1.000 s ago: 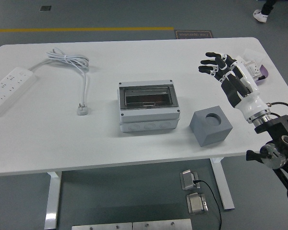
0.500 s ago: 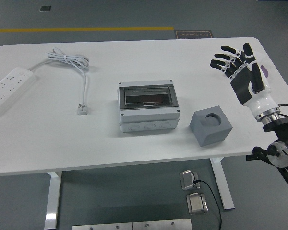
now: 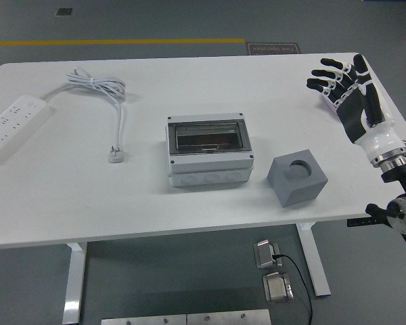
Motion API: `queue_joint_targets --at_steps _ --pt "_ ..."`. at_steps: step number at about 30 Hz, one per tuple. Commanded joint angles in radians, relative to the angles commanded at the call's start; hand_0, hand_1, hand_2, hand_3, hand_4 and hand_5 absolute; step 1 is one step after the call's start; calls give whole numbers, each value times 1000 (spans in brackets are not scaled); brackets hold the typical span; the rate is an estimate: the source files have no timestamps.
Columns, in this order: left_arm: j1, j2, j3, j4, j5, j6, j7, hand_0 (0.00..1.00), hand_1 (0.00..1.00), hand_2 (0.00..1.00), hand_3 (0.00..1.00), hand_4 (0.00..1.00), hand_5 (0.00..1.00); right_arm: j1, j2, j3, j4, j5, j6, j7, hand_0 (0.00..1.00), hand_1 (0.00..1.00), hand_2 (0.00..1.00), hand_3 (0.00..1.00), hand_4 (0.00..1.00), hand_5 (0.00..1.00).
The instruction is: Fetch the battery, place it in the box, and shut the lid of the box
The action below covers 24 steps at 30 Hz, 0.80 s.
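- We see the white table (image 3: 189,203) from above, with its near edge running across the lower part of the view.
- Close to the middle of the table sits the box (image 3: 207,150), a grey enclosure; its smoked see-through lid (image 3: 207,137) lies flat over the opening, so it looks closed.
- Just beside the box, at about 4 o'clock from it, stands a grey block (image 3: 298,179) with a round recess in its top face; the two do not touch.
- We cannot make out a battery with any certainty: something dark shows dimly through the lid, too unclear to name, and the recess in the block is only a shadowed hollow.
- The right hand (image 3: 352,91) comes in from the right edge and hovers over the table's far right corner, at roughly 2 o'clock from the box and well apart from it.
- Its fingers (image 3: 323,76) are spread and slightly bent, pointing toward 10 o'clock, and they hold nothing.
- At 9 o'clock from the box, by the left edge, lies a white power strip (image 3: 12,126), set on a diagonal.
- Its white cable (image 3: 98,88) loops at the far side and runs down to a plug (image 3: 117,155) lying on the table at 9 o'clock from the box.
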Motion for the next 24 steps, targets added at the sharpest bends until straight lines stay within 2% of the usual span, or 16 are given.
queue_joint_targets --at_steps 5,24 --pt "-3 0 -14 0 17 1 6 633 681 634 649 630 189 -5 -8 16 7 -13 0 -3 733 620 631 668 991 843" --pt "-16 -2 4 2 20 2 9 633 679 633 646 629 188 -43 -37 94 32 -61 -10 -8 746 618 631 676 989 848"
